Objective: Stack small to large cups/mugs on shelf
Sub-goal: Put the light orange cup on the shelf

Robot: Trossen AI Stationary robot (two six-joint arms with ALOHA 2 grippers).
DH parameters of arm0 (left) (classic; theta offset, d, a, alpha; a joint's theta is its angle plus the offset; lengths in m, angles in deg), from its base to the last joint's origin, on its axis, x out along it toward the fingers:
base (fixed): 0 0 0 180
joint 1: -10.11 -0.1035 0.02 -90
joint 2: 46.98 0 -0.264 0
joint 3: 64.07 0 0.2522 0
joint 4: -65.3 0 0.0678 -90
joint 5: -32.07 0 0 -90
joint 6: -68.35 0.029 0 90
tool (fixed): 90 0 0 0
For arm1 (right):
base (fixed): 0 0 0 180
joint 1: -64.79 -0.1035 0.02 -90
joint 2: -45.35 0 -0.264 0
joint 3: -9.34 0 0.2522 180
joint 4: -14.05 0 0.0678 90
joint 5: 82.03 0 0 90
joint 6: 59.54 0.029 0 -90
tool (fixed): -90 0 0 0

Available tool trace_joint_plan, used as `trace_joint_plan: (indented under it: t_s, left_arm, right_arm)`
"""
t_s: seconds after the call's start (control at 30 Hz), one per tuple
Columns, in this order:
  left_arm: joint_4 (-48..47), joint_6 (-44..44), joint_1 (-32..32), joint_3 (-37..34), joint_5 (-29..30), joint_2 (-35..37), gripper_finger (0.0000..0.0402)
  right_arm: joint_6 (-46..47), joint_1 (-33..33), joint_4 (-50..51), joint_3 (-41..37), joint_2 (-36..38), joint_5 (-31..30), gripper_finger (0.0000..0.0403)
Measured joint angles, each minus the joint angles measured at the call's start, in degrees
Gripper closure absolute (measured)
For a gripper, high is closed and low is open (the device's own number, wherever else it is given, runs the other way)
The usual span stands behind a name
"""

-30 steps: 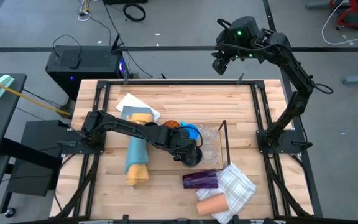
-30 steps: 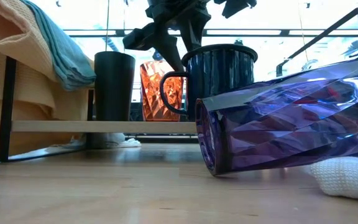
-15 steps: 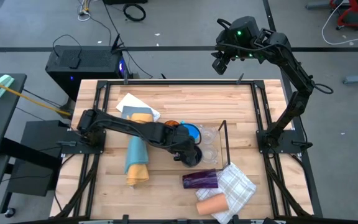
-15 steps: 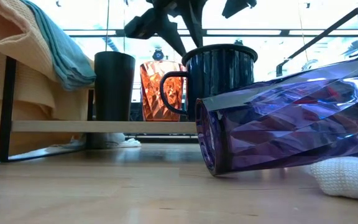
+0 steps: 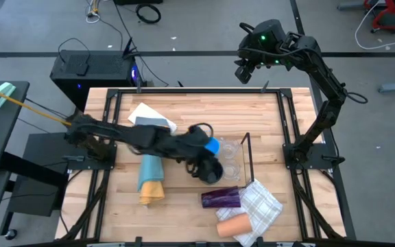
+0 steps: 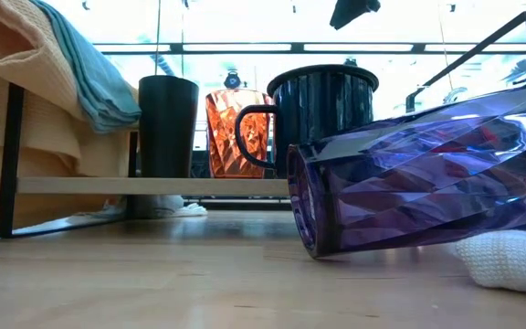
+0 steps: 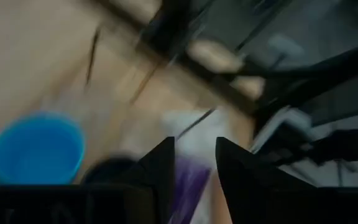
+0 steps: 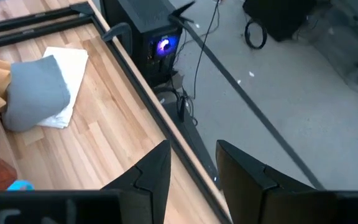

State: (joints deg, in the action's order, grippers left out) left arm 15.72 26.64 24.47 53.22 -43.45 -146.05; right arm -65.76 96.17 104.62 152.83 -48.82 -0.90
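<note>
Left tool (image 5: 199,130) now raised off the dark mug (image 5: 211,171), out of low view

Wooden table (image 5: 184,110) carrying wire shelf (image 5: 247,152), rolled yellow-and-blue cloth (image 5: 151,180), folded white and grey cloths (image 5: 149,116), checked towel (image 5: 260,204). Lying on tabletop: purple tumbler (image 5: 220,198) on side, peach cup (image 5: 232,226) beside it. Standing on low board: black cup (image 6: 167,125), amber cup (image 6: 229,132), dark mug (image 6: 322,110).

Glossy faceted purple tumbler (image 6: 427,174), matt black cup (image 6: 167,125), wood table (image 5: 197,110), woven cloth (image 6: 510,256).
</note>
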Motion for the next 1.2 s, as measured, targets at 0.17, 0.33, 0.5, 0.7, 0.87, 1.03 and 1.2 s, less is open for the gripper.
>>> trace_joint_plan:
  t_s: [0.17,0.33,0.5,0.7,0.87,1.03,1.2]
  left_arm:
    - [6.2,14.9,5.8,0.0,15.5,7.1,0.0292]
    - [6.9,30.2,13.1,0.1,32.2,12.7,0.0309]
    - [5.7,39.9,14.1,0.0,26.8,17.8,0.0327]
    - [2.8,46.6,4.8,0.0,4.4,23.1,0.0347]
    - [3.5,48.7,-6.5,-3.7,-14.2,27.6,0.0360]
    - [20.5,44.7,-17.3,-18.0,-33.0,33.1,0.0370]
    - [29.0,40.6,-20.1,-32.2,-38.6,38.6,0.0376]
  right_arm:
    - [2.7,-0.1,4.1,0.0,0.0,0.0,0.0268]
    - [7.5,-2.0,4.8,0.0,0.0,0.0,0.0268]
    - [14.5,-5.3,3.0,0.0,0.0,-0.2,0.0268]
    - [22.5,-10.1,1.2,0.0,0.0,-5.4,0.0268]
    - [28.7,-15.7,1.2,0.0,0.0,-10.8,0.0268]
    - [34.7,-21.7,1.2,0.0,0.0,-17.2,0.0268]
    - [41.6,-29.3,1.2,0.0,0.0,-21.3,0.0268]
